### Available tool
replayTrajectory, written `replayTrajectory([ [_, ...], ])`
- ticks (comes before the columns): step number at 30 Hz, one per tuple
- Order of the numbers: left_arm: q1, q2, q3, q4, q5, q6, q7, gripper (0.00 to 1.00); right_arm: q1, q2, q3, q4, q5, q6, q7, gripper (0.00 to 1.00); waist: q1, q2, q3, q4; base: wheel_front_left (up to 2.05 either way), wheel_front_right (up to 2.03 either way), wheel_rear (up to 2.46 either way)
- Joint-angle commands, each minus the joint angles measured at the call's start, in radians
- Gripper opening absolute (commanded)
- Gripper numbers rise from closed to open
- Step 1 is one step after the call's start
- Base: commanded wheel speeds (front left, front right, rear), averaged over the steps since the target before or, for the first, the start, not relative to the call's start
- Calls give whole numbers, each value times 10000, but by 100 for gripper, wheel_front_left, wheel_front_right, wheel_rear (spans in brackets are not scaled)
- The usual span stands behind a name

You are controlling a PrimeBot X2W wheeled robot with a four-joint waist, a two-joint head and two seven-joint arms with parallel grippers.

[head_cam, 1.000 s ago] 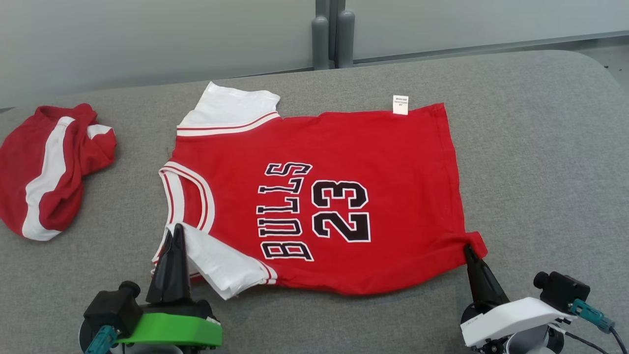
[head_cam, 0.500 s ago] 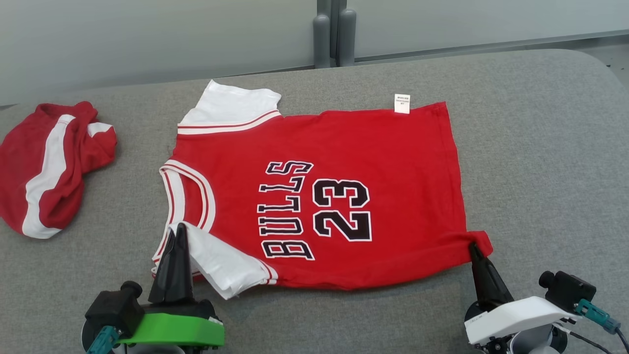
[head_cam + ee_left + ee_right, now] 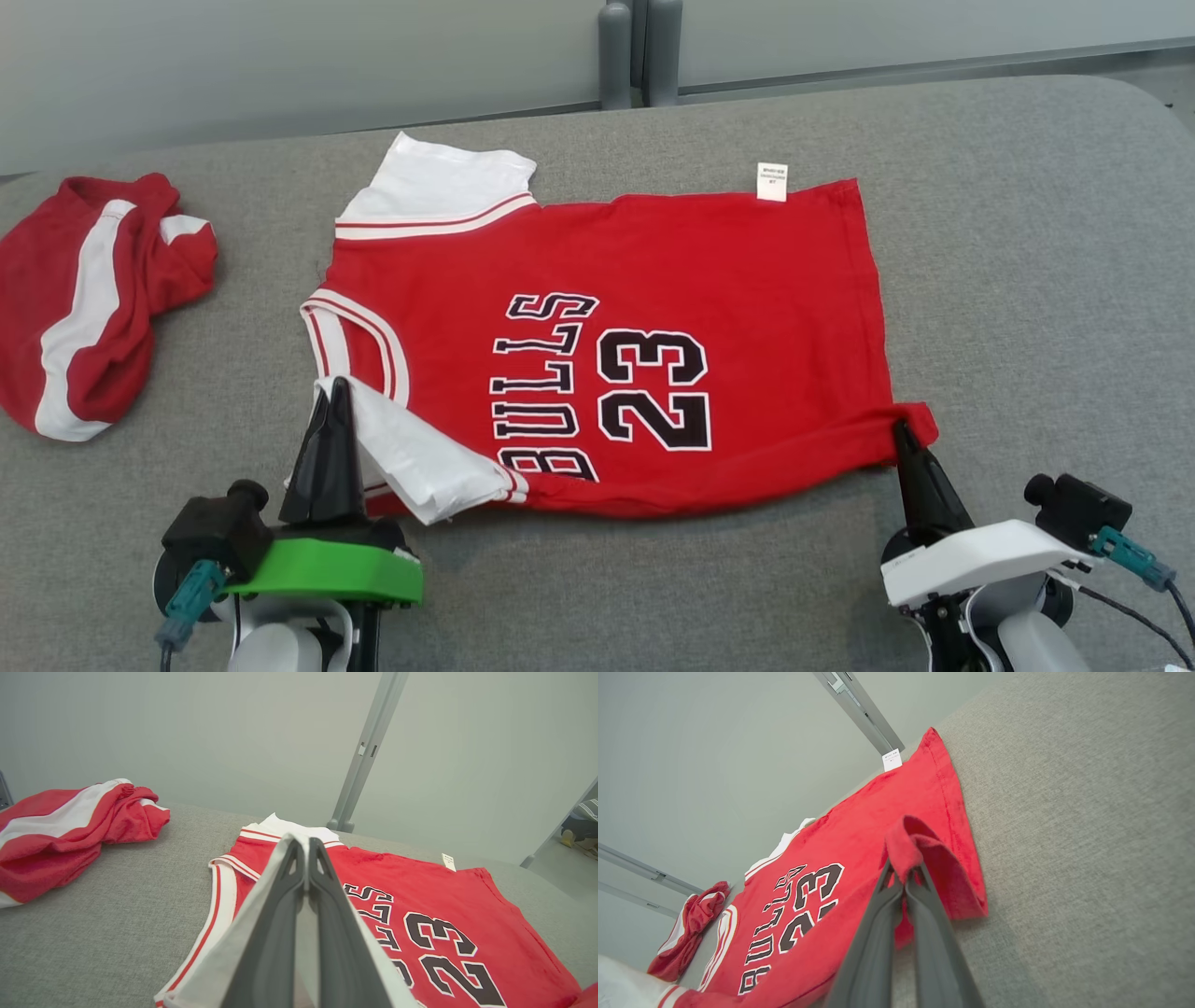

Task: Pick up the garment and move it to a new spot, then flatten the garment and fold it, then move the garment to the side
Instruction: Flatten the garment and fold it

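A red Bulls jersey (image 3: 653, 271) lies spread print-up on the grey counter (image 3: 1027, 280), with its collar toward the robot's left and its hem toward the right. The left gripper (image 3: 335, 390) has its fingers (image 3: 327, 457) pinched together on the near white sleeve (image 3: 420, 462), holding it raised. The right gripper (image 3: 902, 431) is clamped on the near hem corner (image 3: 920, 420), which curls over its tips. A crumpled red-and-white garment (image 3: 84, 299) sits well apart at the far left.
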Motion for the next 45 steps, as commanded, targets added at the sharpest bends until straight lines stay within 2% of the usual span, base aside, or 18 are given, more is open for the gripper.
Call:
replayTrajectory([
  [1,-344,16,31,136,76,-32,-8,0,-281,-26,-37,135,52,4,-84,0,0,59,123,50,0,0,0],
  [19,-2454,19,135,2232,219,-149,-8,0,-2825,-27,-29,2718,-23,4,-190,0,0,59,891,119,0,0,0],
  [22,-2698,19,107,2516,192,-174,-6,0,-3036,-27,47,2979,19,4,-265,9,0,59,943,128,0,0,0],
  [24,-2855,19,40,2697,133,-159,-8,0,-3172,-29,87,3118,51,4,-301,20,0,59,970,122,0,0,0],
  [26,-3015,19,-32,2941,60,-110,-6,0,-3274,-27,134,3228,88,4,-361,37,0,59,986,108,0,0,0],
  [27,-3090,19,-72,3071,13,-83,-8,0,-3329,-27,156,3265,102,4,-397,61,0,59,995,99,0,0,0],
  [28,-3187,19,-92,3203,-8,-57,-6,0,-3388,-29,177,3293,141,4,-417,100,0,59,1004,88,0,0,0],
  [29,-3297,21,-96,3270,-16,-35,-6,0,-3427,-29,194,3313,161,4,-444,100,0,59,1013,76,0,0,0],
  [30,-3371,21,-96,3321,-41,-17,-8,31,-3462,-27,209,3315,177,4,-482,100,0,59,1019,64,0,0,0],
  [31,-3426,21,-106,3355,-59,-39,-8,48,-3496,-27,213,3313,188,4,-504,100,0,59,1022,53,0,0,0],
  [32,-3460,21,-102,3370,-81,-36,-8,94,-3527,-29,218,3293,190,4,-521,100,0,59,1021,42,0,0,0],
  [33,-3486,21,-100,3363,-95,-30,-8,100,-3548,-29,212,3251,212,4,-557,100,0,59,1022,34,0,0,0],
  [45,-2828,21,142,2922,-87,-115,-8,100,-2907,-29,-140,1771,-207,4,-682,100,0,59,677,127,0,0,0],
])
